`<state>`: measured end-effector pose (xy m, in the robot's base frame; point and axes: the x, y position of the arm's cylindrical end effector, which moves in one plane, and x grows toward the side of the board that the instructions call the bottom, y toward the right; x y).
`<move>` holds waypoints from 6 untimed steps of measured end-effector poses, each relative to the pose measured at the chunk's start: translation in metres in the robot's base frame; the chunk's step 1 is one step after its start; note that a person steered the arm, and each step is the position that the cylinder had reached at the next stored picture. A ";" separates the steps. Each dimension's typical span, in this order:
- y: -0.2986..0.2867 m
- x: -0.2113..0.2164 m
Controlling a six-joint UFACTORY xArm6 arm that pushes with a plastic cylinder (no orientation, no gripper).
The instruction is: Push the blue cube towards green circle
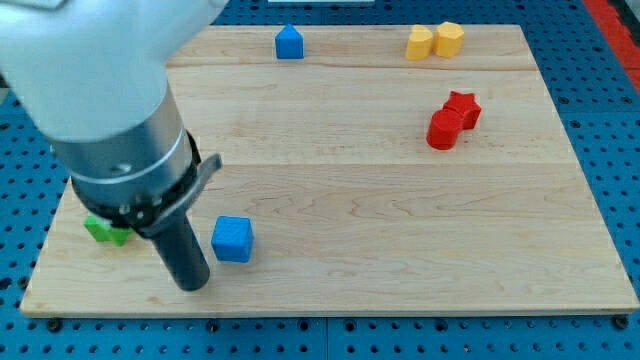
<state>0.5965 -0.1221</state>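
The blue cube [232,239] lies on the wooden board near the view's bottom left. My tip [194,286] is just left of and slightly below the cube, very close to it; contact cannot be told. A green block [105,231] shows at the far left, mostly hidden behind the arm, so its shape cannot be made out. It lies left of the rod, with the rod between it and the blue cube.
A blue house-shaped block [289,42] sits at the top edge. Two yellow blocks [435,41] touch each other at the top right. A red star [463,106] and a red cylinder [443,130] sit together at the right. The arm's large body [110,120] covers the upper left.
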 end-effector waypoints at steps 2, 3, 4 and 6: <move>0.052 -0.110; 0.047 -0.148; 0.024 -0.195; 0.018 -0.273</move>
